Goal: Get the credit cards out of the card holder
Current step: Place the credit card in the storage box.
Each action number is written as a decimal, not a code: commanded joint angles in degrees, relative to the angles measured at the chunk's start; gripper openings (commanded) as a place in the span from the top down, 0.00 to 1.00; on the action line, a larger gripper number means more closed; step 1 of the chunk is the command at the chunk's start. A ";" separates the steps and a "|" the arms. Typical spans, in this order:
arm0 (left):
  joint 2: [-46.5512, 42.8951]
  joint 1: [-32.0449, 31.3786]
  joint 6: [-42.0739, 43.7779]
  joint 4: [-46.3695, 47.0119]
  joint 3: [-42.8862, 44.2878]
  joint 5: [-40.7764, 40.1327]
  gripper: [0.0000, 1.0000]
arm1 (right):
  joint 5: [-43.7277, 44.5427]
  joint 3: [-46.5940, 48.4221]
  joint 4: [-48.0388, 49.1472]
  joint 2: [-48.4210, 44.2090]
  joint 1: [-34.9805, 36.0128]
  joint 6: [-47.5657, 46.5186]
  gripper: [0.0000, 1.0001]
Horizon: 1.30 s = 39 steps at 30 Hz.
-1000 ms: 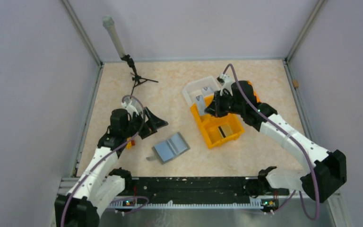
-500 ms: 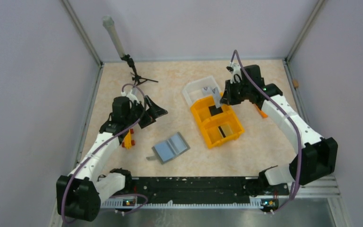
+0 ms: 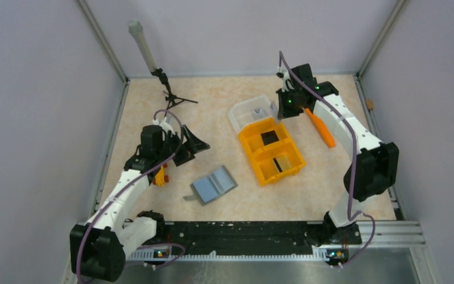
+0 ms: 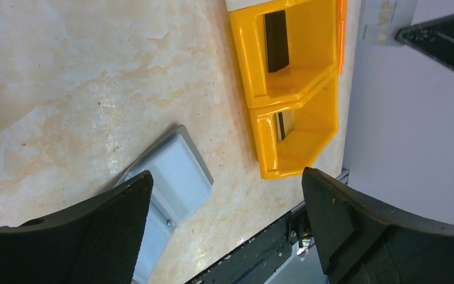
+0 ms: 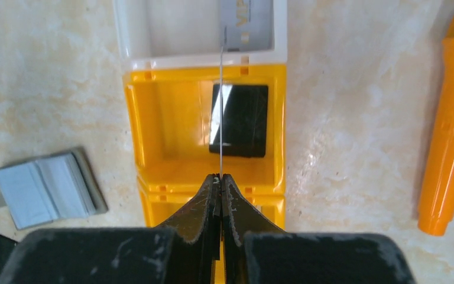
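Note:
The grey card holder (image 3: 214,184) lies open on the table; it also shows in the left wrist view (image 4: 171,177) and the right wrist view (image 5: 47,189). My right gripper (image 3: 282,107) (image 5: 220,177) is shut on a thin pale credit card (image 5: 221,106), seen edge-on, held above the orange bin (image 3: 292,170) near the clear tray (image 3: 240,110). The held card shows lettering in the left wrist view (image 4: 384,21). A black card (image 3: 269,138) (image 5: 239,118) lies in the bin's far compartment, another card (image 3: 282,164) in the near one. My left gripper (image 3: 192,145) (image 4: 227,177) is open and empty, up and left of the holder.
A grey lettered card (image 5: 245,21) lies in the clear tray. An orange microphone (image 3: 320,127) (image 5: 449,130) lies right of the bin. A small tripod with a grey tube (image 3: 153,65) stands at the back left. A thin grey tab (image 3: 189,198) lies by the holder.
My right arm has drawn back from over the bin toward the far side near the clear tray, carrying the card. The left arm has hardly moved.

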 commanded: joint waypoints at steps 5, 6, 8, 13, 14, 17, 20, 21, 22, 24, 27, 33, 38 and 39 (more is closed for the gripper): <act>1.70 -0.11 2.40 2.89 0.68 2.96 0.01 | -1.13 15.96 -3.82 10.26 0.30 -1.27 1.00; 1.79 -0.11 2.42 3.46 0.69 3.09 0.01 | -1.97 16.57 -3.60 10.70 0.31 -1.35 1.00; 2.04 -0.11 2.61 4.59 0.74 3.10 0.01 | -3.37 17.38 -2.93 11.32 0.30 -1.71 1.00; 4.79 -0.02 4.90 5.48 2.65 2.55 0.01 | -2.54 22.10 -4.94 15.92 0.23 -1.37 1.00; 5.85 -0.02 5.49 4.87 3.46 2.43 0.01 | -2.18 23.37 -5.50 17.12 0.21 -1.04 1.00; 8.79 -0.02 7.48 2.77 5.74 1.73 0.01 | -0.54 27.56 -7.35 20.96 0.21 -0.36 1.00; 10.16 -0.02 7.21 4.42 5.80 1.66 0.01 | -0.30 30.75 -8.23 23.89 0.24 -0.28 1.00; 10.68 0.02 7.29 4.73 6.05 1.69 0.01 | -0.81 31.49 -8.21 24.77 0.21 -0.36 1.00; 11.23 0.06 7.56 4.74 6.50 1.69 0.01 | -1.39 32.18 -8.15 25.51 0.25 -0.21 1.00; 12.47 0.11 8.35 4.15 7.66 1.72 0.01 | -1.79 33.28 -8.00 27.03 0.21 0.19 1.00; 14.15 0.20 9.50 3.50 9.17 2.11 0.01 | -2.34 34.34 -7.66 29.32 0.24 0.37 1.00; 15.87 0.24 9.53 4.15 9.97 2.88 0.01 | -4.13 32.70 -4.54 31.06 0.22 1.62 1.00; 15.85 0.24 9.58 3.93 9.75 3.01 0.01 | -5.09 33.13 -3.58 33.13 0.31 1.57 1.00; 15.94 0.24 9.49 3.93 9.68 3.14 0.01 | -5.08 33.61 -3.65 33.73 0.30 1.59 1.00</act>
